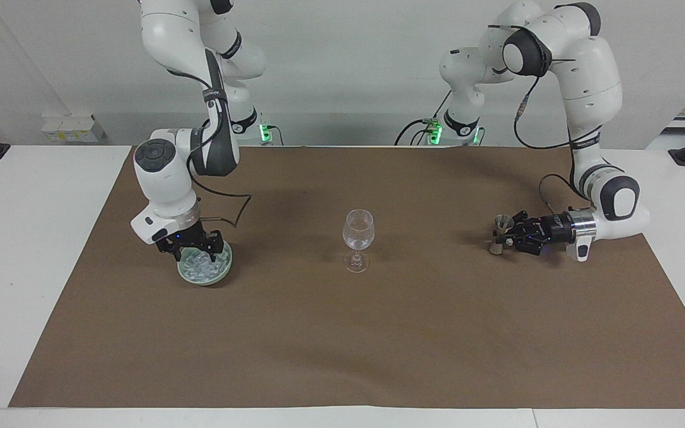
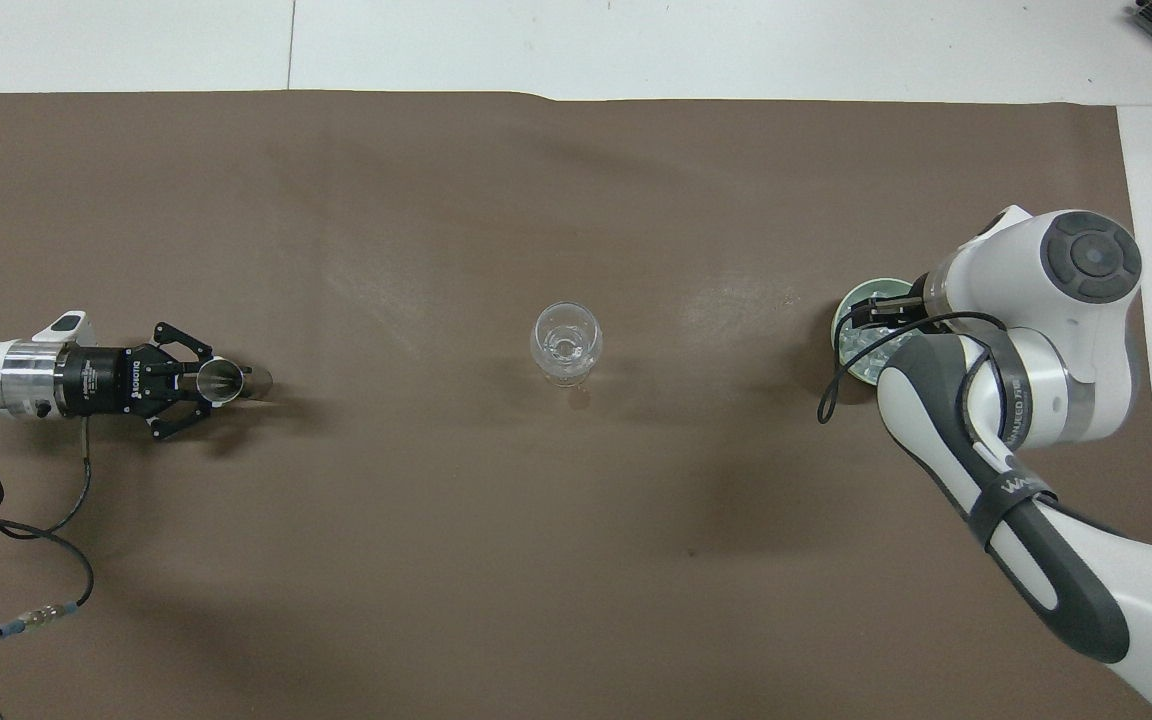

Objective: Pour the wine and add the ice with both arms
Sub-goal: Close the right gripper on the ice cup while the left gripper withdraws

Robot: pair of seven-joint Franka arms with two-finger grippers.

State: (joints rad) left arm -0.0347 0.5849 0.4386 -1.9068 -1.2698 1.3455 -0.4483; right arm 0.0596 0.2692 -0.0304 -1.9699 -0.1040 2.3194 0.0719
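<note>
The ice (image 1: 203, 266), a heap of small clear glassy cubes, lies in a shallow pale green round bowl (image 1: 203, 283) that sits toward the right arm's end of the table from the clear stemmed wine glass (image 1: 358, 229), well apart from it. The right gripper (image 1: 195, 257) is down in that bowl, its black fingers standing apart among the cubes. I cannot see a cube caught between them.

My worry is the pinch itself. The cubes look slick and loosely heaped, so I judge that closing fingers may squirt one sideways out of the bowl, or come together on nothing. A push too deep could also shove or tip the light bowl. Should a cube be caught only by a corner, it may drop on the way to the wine glass, and a drop from height into that thin glass could knock it over.

The cubes themselves are colourless and glinting, piled unevenly and nearly filling the bowl, hard to tell one from another.

Toward the left arm's end from the wine glass, also well apart from it, the left gripper (image 1: 506, 241) lies low and level, its fingertips closed against a small silver metal measuring cup (image 1: 499, 235) that stands upright on the brown paper mat (image 1: 342, 345). That arm waits
</note>
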